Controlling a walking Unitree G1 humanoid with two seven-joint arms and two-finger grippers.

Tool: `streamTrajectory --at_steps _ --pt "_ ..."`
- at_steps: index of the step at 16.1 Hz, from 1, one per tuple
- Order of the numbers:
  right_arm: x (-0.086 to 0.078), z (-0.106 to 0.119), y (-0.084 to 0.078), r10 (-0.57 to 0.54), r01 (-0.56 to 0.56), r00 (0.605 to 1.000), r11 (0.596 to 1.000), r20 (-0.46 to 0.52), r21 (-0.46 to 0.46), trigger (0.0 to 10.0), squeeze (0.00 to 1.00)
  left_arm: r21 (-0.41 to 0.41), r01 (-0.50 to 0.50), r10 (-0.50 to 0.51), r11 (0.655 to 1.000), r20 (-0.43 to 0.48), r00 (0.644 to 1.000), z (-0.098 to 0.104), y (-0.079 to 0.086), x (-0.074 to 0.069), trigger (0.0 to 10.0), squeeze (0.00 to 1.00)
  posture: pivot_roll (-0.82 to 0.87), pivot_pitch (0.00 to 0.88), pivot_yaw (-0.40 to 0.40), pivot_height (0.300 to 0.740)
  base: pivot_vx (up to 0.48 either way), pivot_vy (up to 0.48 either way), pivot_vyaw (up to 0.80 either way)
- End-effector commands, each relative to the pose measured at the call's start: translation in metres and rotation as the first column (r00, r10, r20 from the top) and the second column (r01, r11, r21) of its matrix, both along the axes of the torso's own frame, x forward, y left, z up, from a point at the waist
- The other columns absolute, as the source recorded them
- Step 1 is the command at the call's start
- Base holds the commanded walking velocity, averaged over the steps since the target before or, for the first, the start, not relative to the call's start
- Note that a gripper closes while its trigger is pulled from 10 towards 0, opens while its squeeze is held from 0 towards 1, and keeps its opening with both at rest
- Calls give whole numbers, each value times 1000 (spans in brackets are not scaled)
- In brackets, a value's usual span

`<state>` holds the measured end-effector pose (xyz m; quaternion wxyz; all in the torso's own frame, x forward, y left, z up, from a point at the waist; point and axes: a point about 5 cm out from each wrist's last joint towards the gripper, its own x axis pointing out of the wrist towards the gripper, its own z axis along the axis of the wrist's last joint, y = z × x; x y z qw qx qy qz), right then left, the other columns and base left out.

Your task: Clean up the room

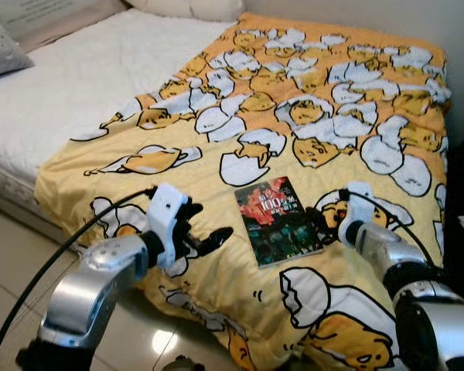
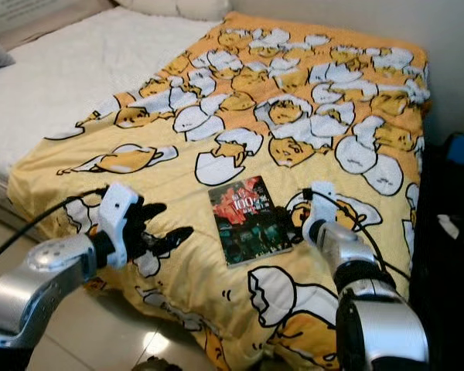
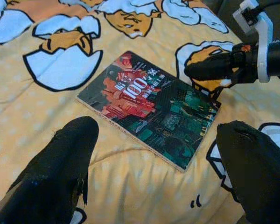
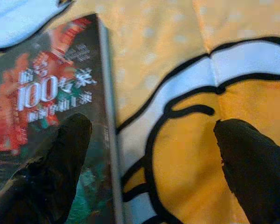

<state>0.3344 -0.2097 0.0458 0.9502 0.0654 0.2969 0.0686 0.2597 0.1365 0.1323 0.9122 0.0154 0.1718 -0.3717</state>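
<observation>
A paperback book (image 1: 278, 220) with a red and green cover lies flat on the yellow egg-print blanket (image 1: 309, 100), close to the bed's near edge. My left gripper (image 1: 209, 228) hovers open just left of the book, with its fingers (image 3: 60, 172) pointing at it across a small gap. My right gripper (image 1: 325, 224) is open at the book's right edge. In the right wrist view one of its fingers (image 4: 70, 140) is over the cover (image 4: 42, 93) and the other is over the blanket (image 4: 177, 56). Nothing is held.
The blanket covers the right part of a bed whose white sheet (image 1: 69, 77) shows at left, with pillows (image 1: 0, 46) at the head. Beige tiled floor (image 1: 8, 263) lies below the bed's edge. Dark items (image 2: 456, 193) stand against the wall at right.
</observation>
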Motion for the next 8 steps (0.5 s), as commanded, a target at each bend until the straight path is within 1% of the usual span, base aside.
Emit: streamTrajectory --at_steps 1,2,4,5,6,7,8 --pt "2 2 0 -6 6 1000 1000 -11 -19 10000 0 -7 9 -9 1000 -15 1000 0 -1 2 10000 0 15 117 47 740 0 0 0" --pt "1 -1 -1 -40 38 998 999 -43 -36 10000 0 -13 12 -13 1000 -28 1000 2 0 6 10000 0 10 132 62 740 0 0 0" --pt "-1 -5 -2 -43 41 997 998 -68 -39 10000 0 -7 20 -20 1000 -53 998 -1 3 6 10000 0 7 133 65 740 0 0 0" --pt "-6 -10 -2 -34 32 994 999 -103 -17 10000 0 6 36 -36 999 -75 997 -4 7 5 10000 0 2 145 73 740 0 0 0" --pt "-8 -11 -3 -35 36 992 999 -118 6 10000 0 6 45 -45 999 -79 996 -4 8 6 10000 0 2 147 74 740 0 0 0" --pt "-9 -12 -3 -35 37 992 999 -123 15 10000 0 4 49 -49 999 -81 996 -4 8 6 10000 0 0 149 74 740 0 0 0" --pt "-13 -17 -6 -31 34 988 999 -154 18 10000 0 7 46 -45 999 -86 995 -4 12 8 10000 0 -1 151 76 740 0 0 0"
